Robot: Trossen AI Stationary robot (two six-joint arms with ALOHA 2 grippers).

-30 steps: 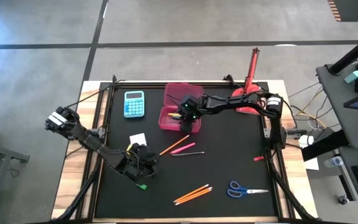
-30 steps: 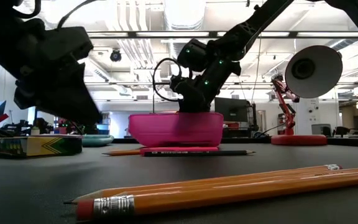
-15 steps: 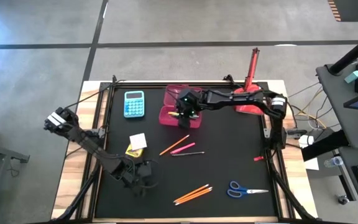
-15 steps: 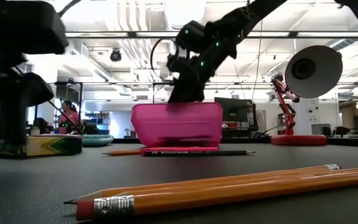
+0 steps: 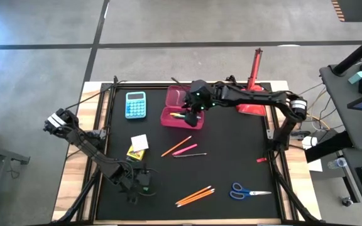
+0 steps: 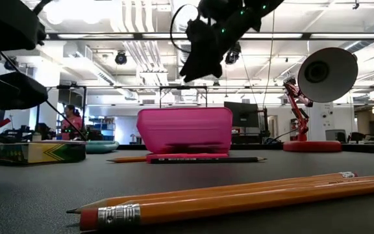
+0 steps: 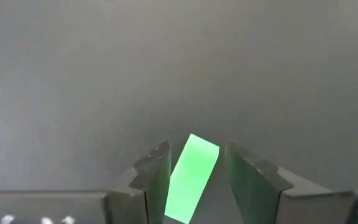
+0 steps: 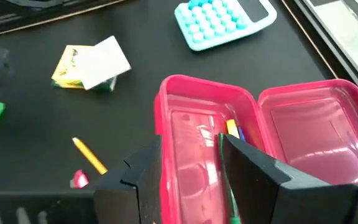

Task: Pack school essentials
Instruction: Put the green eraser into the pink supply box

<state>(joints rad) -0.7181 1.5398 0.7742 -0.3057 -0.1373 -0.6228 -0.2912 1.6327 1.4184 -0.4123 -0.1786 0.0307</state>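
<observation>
The left gripper (image 7: 192, 177) had its jaws apart around a green eraser (image 7: 192, 176) lying on the mat (image 5: 231, 150), not squeezing it. The right gripper (image 8: 188, 171) hung empty, jaws open, over the pink case (image 8: 229, 124) holding a few pens. The eraser could've easily squirted sideways if the fingers closed off-centre.

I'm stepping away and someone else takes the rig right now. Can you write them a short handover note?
Left gripper: low at the mat's front left, open, fingers either side of a small green piece on the mat, not gripping it.
Right gripper: above the open pink case, open and empty.
Done: a few pens or pencils lie in the case.
Left: the white-and-yellow pack, the orange pencil and pink pencil mid-mat, a dark pencil beside them, two orange pencils at the front, the blue-handled scissors, a small red piece at the right.
</observation>
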